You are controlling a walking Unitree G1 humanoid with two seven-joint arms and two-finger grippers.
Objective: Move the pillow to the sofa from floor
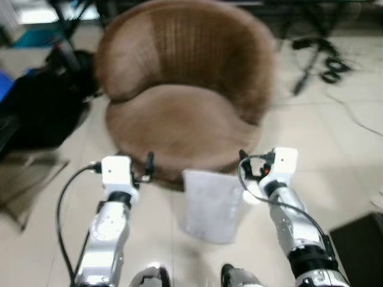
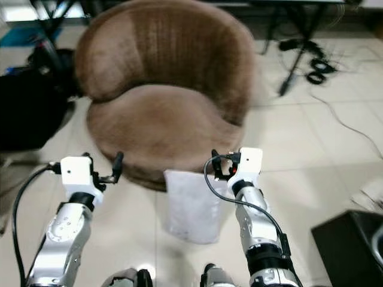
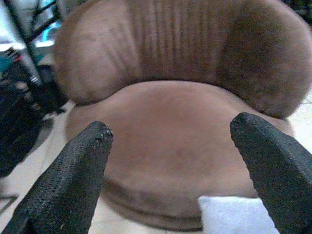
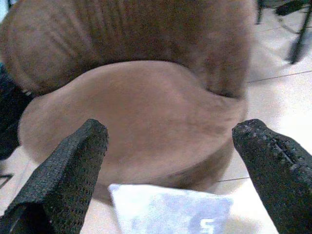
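Pillow [image 1: 210, 205], pale grey, lies on the tiled floor [image 1: 347, 155] leaning against the front base of the round brown sofa [image 1: 179, 89], between the 2 arms. Left gripper [image 3: 170, 161] and right gripper [image 4: 170, 161] both hover above it with fingers spread wide, holding nothing. To do the pickup well, I would lower both grippers together, 1 to each side edge of the pillow, close evenly so the soft cloth does not slip, then lift clear of the seat rim before setting it down.
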